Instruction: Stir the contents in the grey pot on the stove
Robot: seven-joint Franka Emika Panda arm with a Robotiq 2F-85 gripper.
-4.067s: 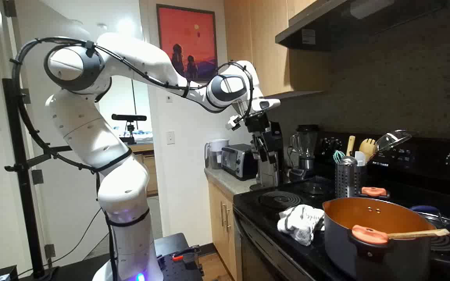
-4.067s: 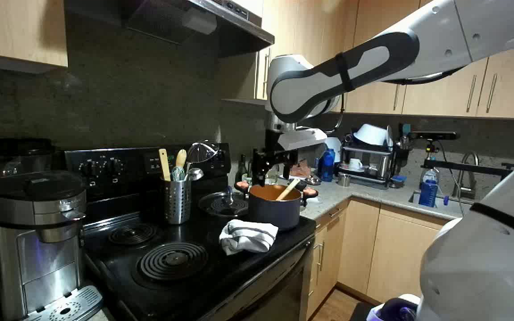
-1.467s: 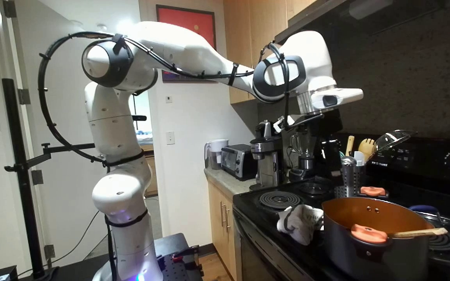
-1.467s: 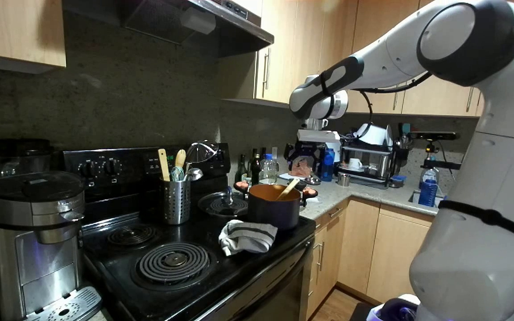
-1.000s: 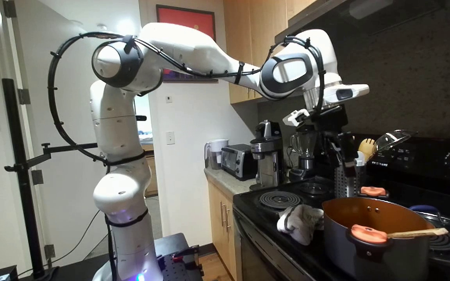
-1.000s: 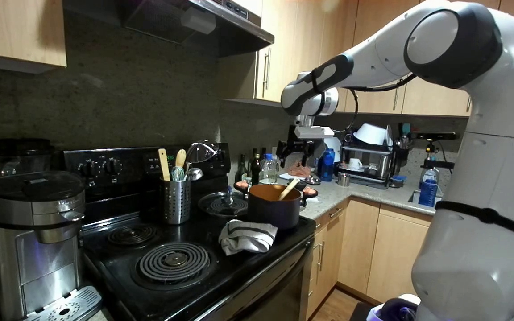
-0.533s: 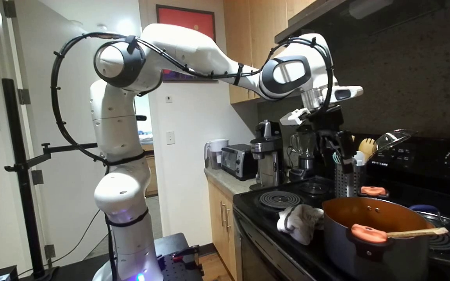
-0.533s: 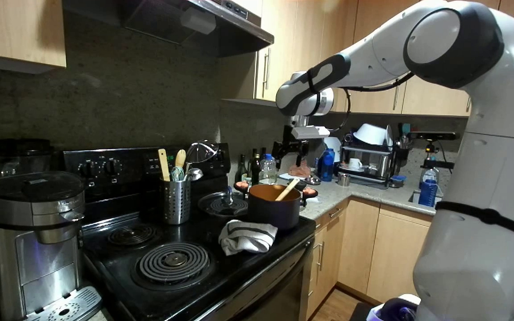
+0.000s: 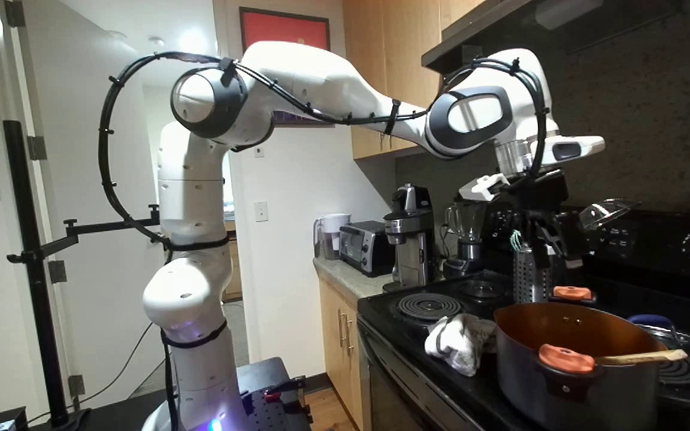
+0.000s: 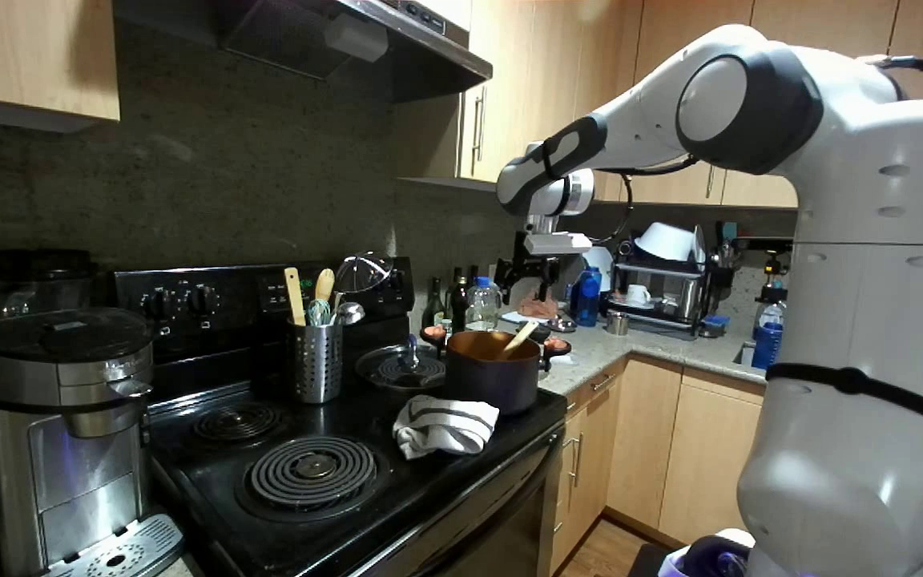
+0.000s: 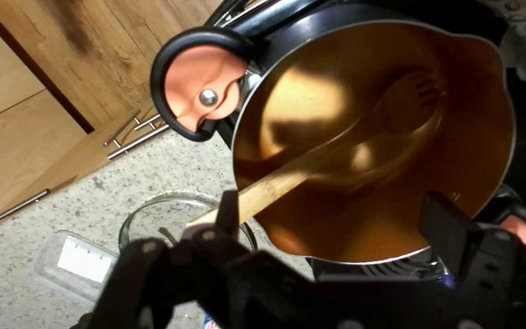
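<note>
Diagonally, a pale wooden slotted spoon [image 11: 299,169] lies below a black two-fingered hand [image 11: 334,214]

The large round dark-grey pot [image 9: 536,383], orange-brown inside, stands on the glossy black coil-burner stove [image 10: 397,497]; the spoon leans in it, slotted head down, handle end out past the rim. Wide apart, the hand's fingers [image 11: 228,214] hold nothing, and both exterior views show them above the pot, clear of the handle. In the wrist view the handle runs from lower left to upper right, its free end behind the left finger rather than in the gap. So the hand probably needs to shift toward that end and turn across the handle before lowering. Stirring seems not yet begun; any contents cannot be made out.
</note>
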